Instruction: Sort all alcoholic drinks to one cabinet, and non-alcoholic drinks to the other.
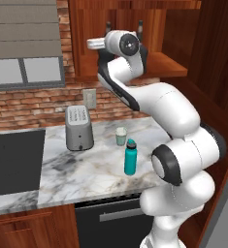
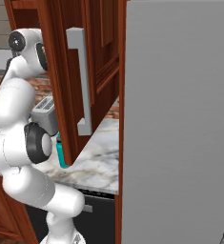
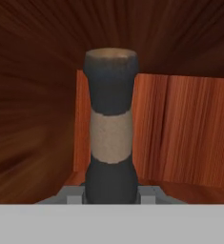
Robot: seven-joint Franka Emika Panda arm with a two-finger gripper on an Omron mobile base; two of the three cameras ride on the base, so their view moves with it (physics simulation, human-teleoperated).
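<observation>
My gripper [image 3: 110, 195] is shut on the body of a black bottle [image 3: 109, 128] with a tan band, inside a reddish-brown wooden wall cabinet [image 3: 189, 128]. In the left base view the arm reaches up into that cabinet [image 1: 171, 65]. The thin neck of the held bottle [image 1: 140, 26] rises just above the hand, and a second black neck [image 1: 108, 25] stands to its right. Both bottle bodies are hidden behind the arm. On the marble counter below stand a slim teal bottle [image 1: 130, 157] with a black cap and a small pale green cup [image 1: 121, 136] with a white lid.
A silver toaster [image 1: 79, 127] stands on the counter [image 1: 76, 169] left of the cup, with a dark sink [image 1: 13, 162] further left. In the right base view an open cabinet door [image 2: 85, 81] with a grey handle hangs beside the arm, and a tall grey panel [image 2: 180, 124] stands to the right.
</observation>
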